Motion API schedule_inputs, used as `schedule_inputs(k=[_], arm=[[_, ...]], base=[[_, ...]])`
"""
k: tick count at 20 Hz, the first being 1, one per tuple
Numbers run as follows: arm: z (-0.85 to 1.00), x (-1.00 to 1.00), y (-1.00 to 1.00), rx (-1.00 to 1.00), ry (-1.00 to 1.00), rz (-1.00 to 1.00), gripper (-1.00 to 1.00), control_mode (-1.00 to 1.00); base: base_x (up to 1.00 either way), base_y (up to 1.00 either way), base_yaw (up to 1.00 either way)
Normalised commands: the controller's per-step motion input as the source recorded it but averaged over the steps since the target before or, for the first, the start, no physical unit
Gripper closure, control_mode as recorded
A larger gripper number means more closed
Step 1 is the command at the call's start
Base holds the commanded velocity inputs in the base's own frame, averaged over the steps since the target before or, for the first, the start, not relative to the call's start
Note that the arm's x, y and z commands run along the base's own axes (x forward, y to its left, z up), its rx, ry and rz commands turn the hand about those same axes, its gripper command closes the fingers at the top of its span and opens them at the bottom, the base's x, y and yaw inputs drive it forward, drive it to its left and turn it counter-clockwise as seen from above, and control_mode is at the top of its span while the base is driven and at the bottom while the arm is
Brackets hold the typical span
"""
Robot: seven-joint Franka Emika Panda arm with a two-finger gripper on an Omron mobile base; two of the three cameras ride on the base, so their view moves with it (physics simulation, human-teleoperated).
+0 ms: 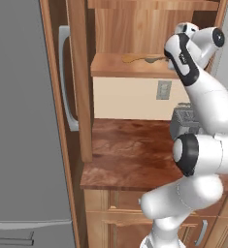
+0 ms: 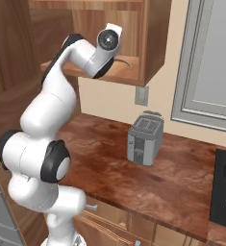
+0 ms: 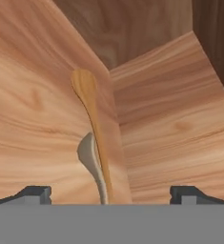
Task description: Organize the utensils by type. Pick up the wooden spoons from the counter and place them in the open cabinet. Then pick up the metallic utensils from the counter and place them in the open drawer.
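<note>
A: While the arm (image 1: 203,92) reaches up into the open cabinet (image 1: 149,29), where does the gripper (image 3: 111,193) stand?

B: High inside it, above the flat shelf (image 1: 120,65). In the hand view its two dark fingertips (image 3: 35,193) sit wide apart at the bottom, and the spoon handles run down between them. The jaws are spread and hold nothing.

A: And the wooden spoons?

B: Both lie on that shelf. The orange-brown spoon (image 3: 92,124) shows its rounded bowl at the far end and its thin straight handle runs back toward the gripper. The pale beige spoon (image 3: 92,162) lies just beside it, partly under it, so the two overlap near the middle. From the left base view a brown spoon shape (image 1: 135,58) rests on the shelf's top, left of the robot's wrist. From the right base view, a thin dark handle (image 2: 126,62) pokes out to the right of the hand.

A: Does the gripper touch either spoon?

B: I cannot tell for sure; the handles run down between the fingertips, and the pads look clear of them on both sides.

A: What is on the counter (image 2: 109,158)?

B: A grey toaster (image 2: 144,139) stands on the dark reddish-brown top, below the cabinet and near the wall outlet (image 2: 142,96). A grey refrigerator (image 1: 23,121) fills the left side, and the cabinet door (image 1: 79,82) hangs open with its grey bar handle (image 1: 64,77) facing it.
</note>
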Motion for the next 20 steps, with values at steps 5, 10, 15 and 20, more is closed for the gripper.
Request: schedule_inputs(k=[5, 10, 15, 20], arm=[[0.1, -0.77, 0.35, 0.11, 0.0, -0.1, -1.0, -1.0], [0.06, -0.8, 0.34, 0.16, 0.0, -0.24, -1.0, -1.0], [0.01, -0.87, 0.25, 0.22, 0.03, -0.36, -1.0, -1.0], [-0.06, -0.92, 0.17, 0.29, 0.01, -0.46, -1.0, -1.0]], base=[[0.0, 0.0, 0.0], [0.0, 0.0, 0.0], [0.0, 0.0, 0.0], [0.0, 0.0, 0.0]])
